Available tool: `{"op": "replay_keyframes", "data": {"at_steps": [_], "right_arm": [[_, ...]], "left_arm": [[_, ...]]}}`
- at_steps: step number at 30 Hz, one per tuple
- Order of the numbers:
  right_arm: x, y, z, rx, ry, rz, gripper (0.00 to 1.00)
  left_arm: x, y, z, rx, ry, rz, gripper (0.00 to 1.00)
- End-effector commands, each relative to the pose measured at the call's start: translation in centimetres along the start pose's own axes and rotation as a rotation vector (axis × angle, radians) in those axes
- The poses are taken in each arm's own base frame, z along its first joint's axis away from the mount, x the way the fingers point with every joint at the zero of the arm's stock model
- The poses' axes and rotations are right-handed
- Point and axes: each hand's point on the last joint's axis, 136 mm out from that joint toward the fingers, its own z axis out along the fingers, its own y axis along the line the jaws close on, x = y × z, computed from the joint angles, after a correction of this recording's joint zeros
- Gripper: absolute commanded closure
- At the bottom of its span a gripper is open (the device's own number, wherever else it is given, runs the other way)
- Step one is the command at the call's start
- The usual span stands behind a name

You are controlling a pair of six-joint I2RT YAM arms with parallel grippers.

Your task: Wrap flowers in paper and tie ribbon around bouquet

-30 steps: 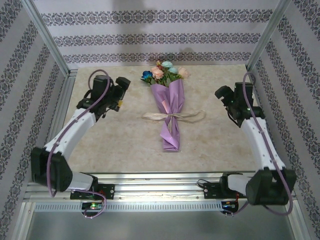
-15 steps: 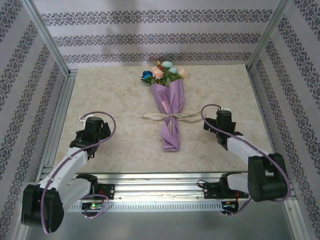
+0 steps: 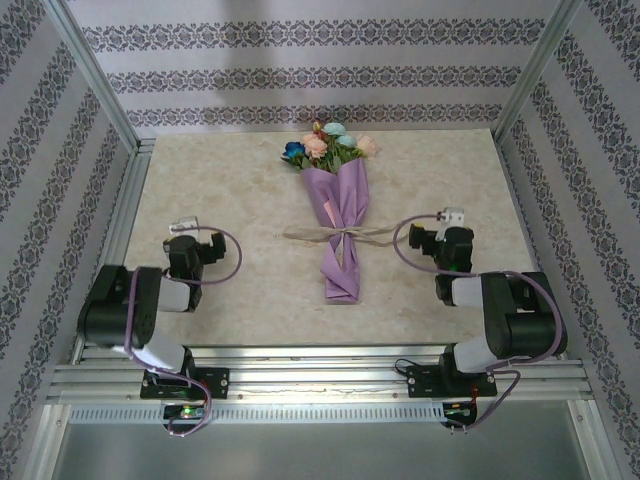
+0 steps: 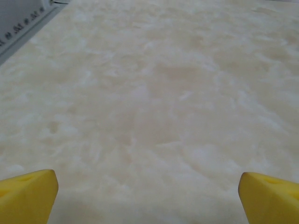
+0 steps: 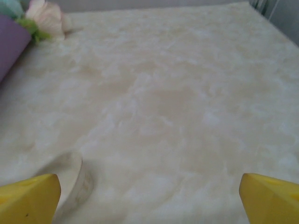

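Observation:
The bouquet [image 3: 338, 215] lies along the middle of the table. Its lilac paper [image 3: 335, 195] forms a narrow cone with the flowers [image 3: 325, 146] at the far, wide end. The cream ribbon [image 3: 345, 237] is tied around the cone's waist, with ends trailing left and right. My left gripper [image 3: 186, 228] sits low at the near left, well apart from the bouquet. Its yellow fingertips [image 4: 28, 196] stand wide, open over bare table. My right gripper [image 3: 452, 220] hovers at the near right, open, with a ribbon end [image 5: 70, 179] just inside its left finger. Paper [image 5: 9, 42] and a peach bloom [image 5: 44, 16] show far left.
The marble-patterned table [image 3: 230, 290] is fenced by patterned walls [image 3: 300, 80] and aluminium posts [image 3: 95, 80]. A metal rail [image 3: 320, 365] runs along the near edge by the arm bases. Both arms are folded back near the front corners.
The left gripper has drawn back towards the near edge, the right has come almost straight down, and both arms have folded down low. The bouquet and ribbon have stayed put. Both grippers remain open.

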Motion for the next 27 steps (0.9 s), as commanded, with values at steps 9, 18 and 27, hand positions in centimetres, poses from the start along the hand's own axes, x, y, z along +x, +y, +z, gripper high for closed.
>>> {"op": "replay_keyframes", "data": {"at_steps": [9, 18, 27], "right_arm": [[-3.6, 1.5, 1.0, -0.028, -0.089, -0.050, 0.02], [-3.6, 1.8, 1.1, -0.052, -0.084, -0.053, 0.02], [-3.6, 1.8, 1.0, -0.061, -0.092, -0.055, 0.02]], "left_arm": [[-4.2, -2.0, 1.2, 0.092, -0.085, 0.050, 0.01], [-4.3, -1.9, 1.2, 0.090, -0.096, 0.051, 0.01], [-4.4, -1.8, 1.0, 0.086, -0.105, 0.046, 0.01]]}}
